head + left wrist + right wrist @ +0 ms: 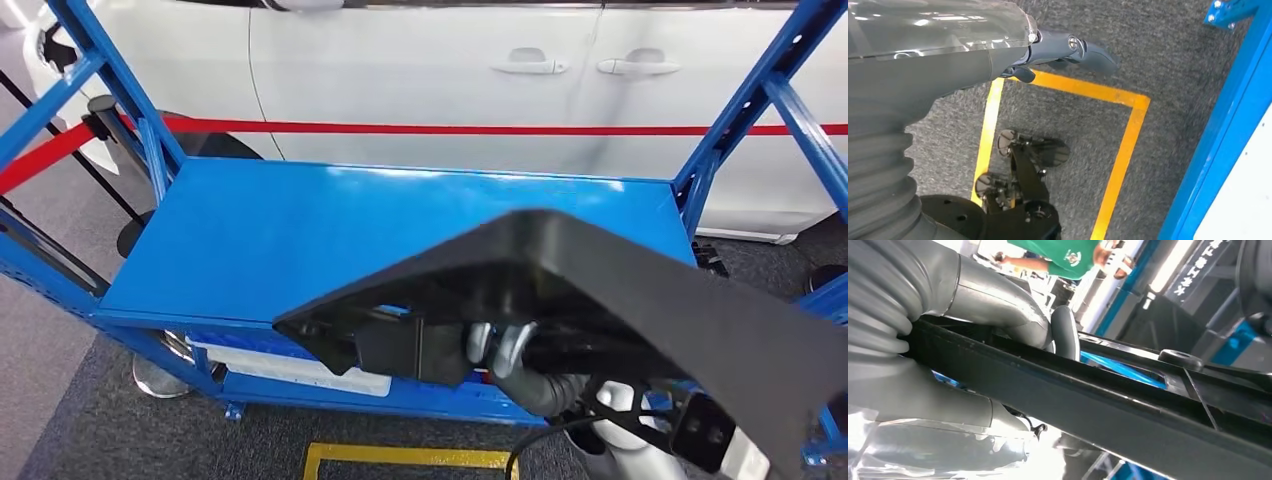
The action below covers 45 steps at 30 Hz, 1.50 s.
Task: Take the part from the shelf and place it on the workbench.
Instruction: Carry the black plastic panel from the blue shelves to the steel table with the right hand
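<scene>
A large black plastic part [620, 290], long and curved, hangs over the front right of the blue shelf top [300, 230]. My right hand [505, 352] grips it from underneath, near its lower edge. In the right wrist view the grey thumb [1066, 333] presses over the edge of the black part [1108, 400], which crosses the whole picture. My left hand [1068, 50] hangs beside my body above the carpet, fingers loosely extended and holding nothing.
Blue frame uprights [745, 110] rise at both ends of the shelf. A white car [450, 70] and a red barrier tape [420, 128] stand behind it. Yellow floor marking [400, 457] lies at my feet. A person in a green shirt [1063, 255] stands nearby.
</scene>
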Tool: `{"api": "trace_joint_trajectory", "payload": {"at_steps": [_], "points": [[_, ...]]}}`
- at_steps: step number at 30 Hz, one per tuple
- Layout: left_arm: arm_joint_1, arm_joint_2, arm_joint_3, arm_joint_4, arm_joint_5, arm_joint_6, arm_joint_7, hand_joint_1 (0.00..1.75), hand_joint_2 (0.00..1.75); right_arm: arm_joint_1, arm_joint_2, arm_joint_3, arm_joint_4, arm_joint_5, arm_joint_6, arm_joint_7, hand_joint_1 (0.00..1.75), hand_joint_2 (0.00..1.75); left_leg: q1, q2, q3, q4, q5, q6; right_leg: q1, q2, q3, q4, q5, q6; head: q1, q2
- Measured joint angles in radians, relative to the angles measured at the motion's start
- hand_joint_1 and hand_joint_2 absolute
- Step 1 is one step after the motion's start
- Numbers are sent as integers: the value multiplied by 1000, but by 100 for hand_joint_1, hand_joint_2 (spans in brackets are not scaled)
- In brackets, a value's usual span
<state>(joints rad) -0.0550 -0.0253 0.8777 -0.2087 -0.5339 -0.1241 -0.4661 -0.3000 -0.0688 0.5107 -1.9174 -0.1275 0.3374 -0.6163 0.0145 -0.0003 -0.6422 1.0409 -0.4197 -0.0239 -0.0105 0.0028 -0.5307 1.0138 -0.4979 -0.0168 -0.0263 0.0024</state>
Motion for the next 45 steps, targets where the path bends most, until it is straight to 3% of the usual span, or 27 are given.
{"api": "trace_joint_trajectory", "payload": {"at_steps": [3,4,5,7,9,11,12,14,15,16,18,19,20,22,24,26,27,29,30,32,34,35,37,39,40,42,45], "points": [[0,0,0,0,-2,1,0,0,175,8,-20,-1,-13,2,0,-13,175,175,1,0,-50,155,-133,-5,0,5,-36,-1,31,-17,-2,0],[-1,0,0,0,-4,2,2,0,175,8,-28,-1,-14,2,-2,-16,175,175,1,0,-63,218,-164,-6,2,8,-50,1,42,-17,-2,0],[-2,0,0,0,-7,3,4,0,175,8,-37,0,-15,2,-7,-18,175,175,1,0,-65,259,-175,-5,5,11,-65,4,51,-17,-2,0],[-2,1,0,0,-11,5,9,0,175,8,-52,1,-15,0,-21,-22,175,175,0,-2,-18,237,-139,2,8,20,-93,11,68,-15,-2,0],[-4,3,0,0,-12,5,12,0,175,8,-63,3,-16,-2,-31,-25,175,175,-3,-20,85,100,-106,17,11,30,-116,17,85,-9,-2,0],[-5,6,-1,-1,-17,5,15,0,175,8,-74,4,-19,-6,-42,-27,175,175,-7,-42,157,-13,-109,25,11,38,-126,17,102,1,-1,0],[-5,6,-1,-1,-23,4,17,0,175,8,-82,6,-23,-8,-50,-29,175,175,-9,-46,168,-36,-114,27,10,42,-128,15,111,8,-2,0],[-6,6,-3,-1,-35,3,21,0,175,11,-107,9,-32,-13,-69,-34,175,175,-10,-37,160,-44,-99,33,7,51,-130,10,125,22,-2,0],[-7,6,-5,-1,-42,2,23,0,175,15,-126,11,-38,-17,-79,-39,175,175,-8,-29,155,-48,-88,40,6,48,-136,20,110,28,-1,0],[-8,5,-7,-1,-49,2,25,0,175,19,-147,11,-43,-21,-90,-46,175,175,-6,-20,147,-52,-77,46,5,40,-146,45,77,34,0,0],[-8,5,-11,-1,-65,9,39,0,175,34,-195,12,-55,-30,-115,-63,175,175,-4,0,123,-54,-54,56,-1,16,-182,159,-31,45,2,0],[-8,5,-13,-1,-72,16,50,0,175,44,-216,12,-62,-33,-126,-69,175,175,-4,7,110,-53,-44,56,-3,9,-197,223,-68,51,2,0],[-7,5,-16,-1,-78,23,61,0,175,57,-236,12,-69,-36,-137,-74,175,175,-4,15,95,-52,-34,55,-5,6,-204,276,-83,56,3,0],[-7,5,-21,-1,-88,34,79,0,175,82,-271,9,-84,-38,-151,-78,175,175,-3,31,65,-45,-17,51,-10,1,-169,284,-41,63,3,0],[-7,6,-26,-1,-94,40,92,0,175,100,-299,4,-99,-38,-159,-78,175,175,-4,44,41,-34,-6,45,-13,-17,-67,164,1,65,3,0],[-8,8,-29,-1,-99,42,101,0,175,113,-319,-2,-114,-38,-164,-79,175,175,-7,54,29,-22,3,34,-8,-36,22,32,-15,54,2,0],[-8,9,-31,-1,-102,44,104,0,175,119,-328,-4,-120,-38,-166,-80,175,175,-9,58,27,-19,8,28,-4,-39,39,1,-27,46,1,0],[-8,13,-32,-1,-108,51,111,0,175,136,-345,-12,-130,-38,-172,-80,175,175,-8,62,24,-18,15,15,-3,-35,33,-8,-20,27,2,0],[-7,15,-33,-1,-111,54,115,0,175,143,-353,-16,-135,-37,-176,-80,175,175,-6,55,18,-9,2,9,-4,-33,25,-8,-11,16,2,0],[-3,20,-33,-1,-115,58,122,0,175,158,-365,-25,-145,-34,-181,-80,175,175,-3,30,-8,56,-73,0,-5,-30,2,-10,10,-3,1,0],[0,25,-33,-1,-116,59,126,0,175,170,-374,-31,-151,-31,-182,-80,175,175,-3,14,-40,180,-167,-2,-1,-23,-27,-8,32,-11,0,0],[-1,27,-33,-1,-116,59,126,0,175,175,-378,-33,-153,-30,-182,-80,175,175,-3,11,-48,233,-188,-2,2,-20,-42,-6,42,-12,0,0],[-2,30,-33,-1,-116,62,126,0,175,183,-383,-35,-155,-31,-180,-80,175,175,-3,10,-22,256,-162,2,6,-14,-72,0,62,-11,0,0],[-3,32,-33,-1,-117,64,127,0,175,187,-389,-39,-156,-32,-179,-80,175,175,-5,8,65,149,-110,13,8,-9,-99,9,78,-7,0,0],[-4,33,-33,-2,-117,65,127,0,175,188,-391,-42,-157,-35,-177,-80,175,175,-7,6,118,71,-105,20,10,-7,-109,14,85,-4,0,0],[-6,36,-33,-2,-118,68,127,0,175,188,-394,-48,-157,-43,-167,-80,175,175,-13,4,178,-31,-119,28,9,-5,-117,16,101,7,0,0],[-7,36,-33,-2,-118,71,127,0,175,192,-396,-57,-156,-39,-144,-80,175,175,-14,6,173,-56,-100,41,5,-3,-123,13,115,26,-1,0]]}}
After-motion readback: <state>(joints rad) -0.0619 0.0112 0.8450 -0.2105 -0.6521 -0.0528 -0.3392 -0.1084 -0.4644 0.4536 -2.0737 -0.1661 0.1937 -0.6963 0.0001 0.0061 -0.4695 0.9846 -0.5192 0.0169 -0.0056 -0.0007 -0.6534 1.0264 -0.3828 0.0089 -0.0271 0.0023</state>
